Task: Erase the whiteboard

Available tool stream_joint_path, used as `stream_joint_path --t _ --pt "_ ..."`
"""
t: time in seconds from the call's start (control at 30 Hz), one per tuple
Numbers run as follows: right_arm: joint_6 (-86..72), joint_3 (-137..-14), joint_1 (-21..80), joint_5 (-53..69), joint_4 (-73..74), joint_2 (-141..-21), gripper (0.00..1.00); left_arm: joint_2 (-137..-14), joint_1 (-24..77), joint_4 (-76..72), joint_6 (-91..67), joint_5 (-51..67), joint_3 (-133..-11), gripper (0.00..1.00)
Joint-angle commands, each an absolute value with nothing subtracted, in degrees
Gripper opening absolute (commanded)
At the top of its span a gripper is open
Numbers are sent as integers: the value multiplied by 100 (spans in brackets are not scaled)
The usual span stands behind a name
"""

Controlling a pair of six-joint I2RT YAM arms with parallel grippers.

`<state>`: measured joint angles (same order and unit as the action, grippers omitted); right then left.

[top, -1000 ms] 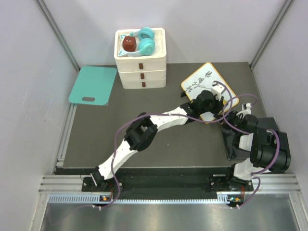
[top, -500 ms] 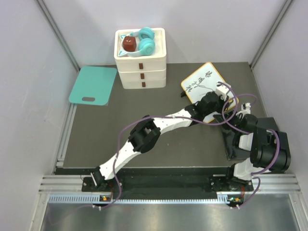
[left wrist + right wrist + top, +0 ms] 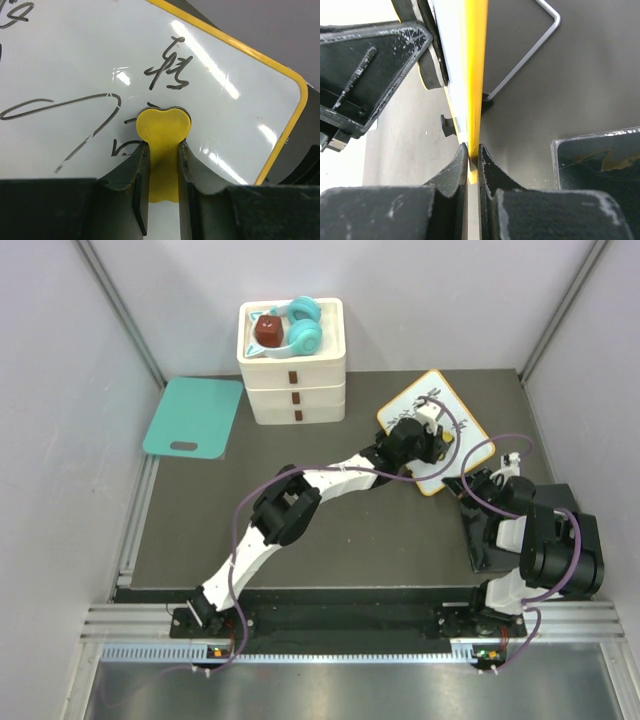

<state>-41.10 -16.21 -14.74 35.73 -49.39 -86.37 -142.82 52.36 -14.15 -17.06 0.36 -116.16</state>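
The whiteboard (image 3: 448, 466), white with an orange-yellow rim, stands tilted at the back right of the mat. Black scribbles show on it in the left wrist view (image 3: 75, 60). My left gripper (image 3: 418, 436) is over the board's face, shut on a yellow eraser (image 3: 162, 125) that is pressed against the board among the scribbles; it also shows in its own wrist view (image 3: 161, 150). My right gripper (image 3: 468, 483) is shut on the board's near rim, seen edge-on in the right wrist view (image 3: 474, 60), with both fingertips (image 3: 473, 155) clamping it.
A teal board with a handle slot (image 3: 194, 417) lies at the back left. White stacked drawers (image 3: 292, 375) hold teal headphones (image 3: 300, 328) and a red-brown object (image 3: 267, 332). A dark grey pad (image 3: 478, 540) lies under the right arm. A wire stand (image 3: 530, 55) is behind the board.
My left gripper with the eraser slid first toward the board's right side, then back up and left across its face. The right gripper has kept its hold on the rim.
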Motion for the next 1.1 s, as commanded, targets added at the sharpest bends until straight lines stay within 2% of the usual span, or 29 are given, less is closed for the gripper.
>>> stream_joint_path --t 0.0,0.17,0.53,0.77,1.07 --pt "-3902 -1652 -1310 3832 -4904 -8587 0 -14371 5238 -738 -1836 298 -10864 0" --pt "-3911 -1644 -1310 3841 -4939 -8596 0 -14142 5449 -853 -1706 273 -10345 0" --pt "-3911 -1644 -1310 3858 -4957 -8604 0 -14142 6126 -307 -1063 -130 -10407 0" --pt "-3920 -1652 -1310 3867 -4957 -8604 0 -14220 6126 -431 -1195 -141 -10485 0" --pt "-3920 -1644 -1310 3867 -4966 -8613 0 -14248 5748 -220 -1292 -755 -10521 0"
